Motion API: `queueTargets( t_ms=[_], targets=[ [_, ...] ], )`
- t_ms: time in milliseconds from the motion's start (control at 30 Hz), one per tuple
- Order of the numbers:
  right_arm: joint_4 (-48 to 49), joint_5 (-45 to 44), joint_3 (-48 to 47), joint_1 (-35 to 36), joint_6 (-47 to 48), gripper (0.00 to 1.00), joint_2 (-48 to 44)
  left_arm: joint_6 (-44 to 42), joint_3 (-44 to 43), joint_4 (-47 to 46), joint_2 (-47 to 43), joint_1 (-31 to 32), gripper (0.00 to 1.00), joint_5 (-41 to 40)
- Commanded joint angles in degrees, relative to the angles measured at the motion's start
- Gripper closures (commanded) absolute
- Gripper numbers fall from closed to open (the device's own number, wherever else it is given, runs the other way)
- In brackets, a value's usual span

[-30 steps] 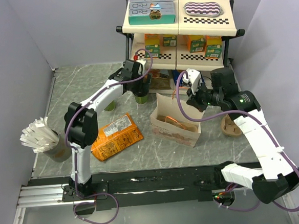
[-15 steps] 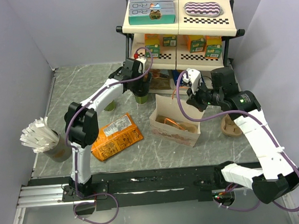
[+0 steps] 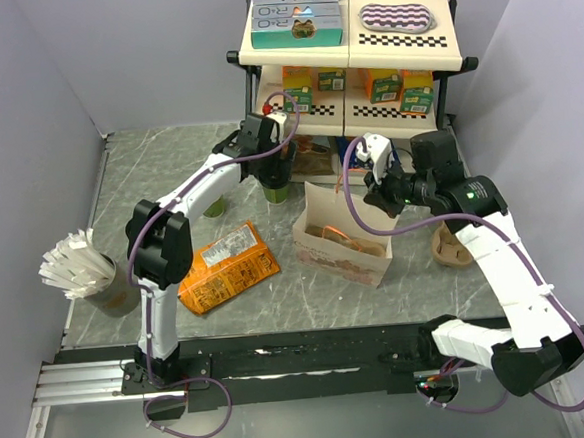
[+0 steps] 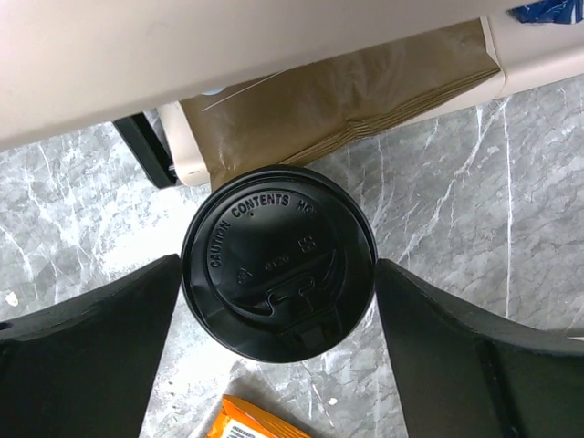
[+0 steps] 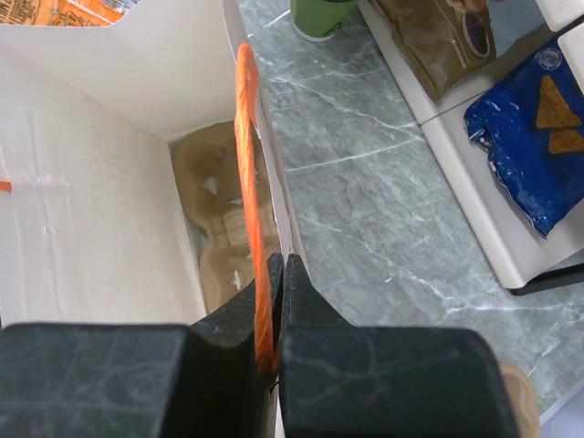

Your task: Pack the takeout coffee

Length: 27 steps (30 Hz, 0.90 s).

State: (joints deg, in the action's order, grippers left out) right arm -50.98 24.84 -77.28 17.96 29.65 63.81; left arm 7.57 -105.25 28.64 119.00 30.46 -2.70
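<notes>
The takeout coffee, a dark green cup with a black lid, stands by the shelf foot. My left gripper reaches over it from above, and both fingers touch the lid's rim on either side. In the top view the left gripper sits right over the cup. The white paper bag stands open to the right of the cup. My right gripper is shut on the bag's orange handle at the far rim. A brown cup carrier lies inside the bag.
A three-tier shelf rack with snack boxes stands at the back. A lidless green cup, an orange snack bag and a cup of white sticks are to the left. Another brown carrier lies to the right.
The paper bag has shifted slightly left, with my right gripper still holding its handle. The left gripper and the cup have barely moved.
</notes>
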Motion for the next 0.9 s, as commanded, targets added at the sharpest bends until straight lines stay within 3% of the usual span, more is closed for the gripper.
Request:
queueTargets(
  t_ms=[0,100,500,867],
  targets=[
    [1.94,0.03,-2.88,-0.47,-0.73,1.00,0.09,-0.28,-0.92,0.01,-0.61,0.30,0.10,1.38],
    [2.11,0.03,-2.79,-0.38,-0.82,1.00,0.00,-0.37,-0.92,0.01,-0.70,0.39,0.16,1.82],
    [2.47,-0.32,-2.44,-0.38,-0.91,1.00,-0.27,-1.42,-0.13,0.10,-0.88,0.39,0.22,2.00],
    [2.73,-0.06,-2.62,-0.46,-0.82,1.00,-0.18,-1.95,-0.13,0.01,-0.52,0.48,0.16,1.38]
  ],
)
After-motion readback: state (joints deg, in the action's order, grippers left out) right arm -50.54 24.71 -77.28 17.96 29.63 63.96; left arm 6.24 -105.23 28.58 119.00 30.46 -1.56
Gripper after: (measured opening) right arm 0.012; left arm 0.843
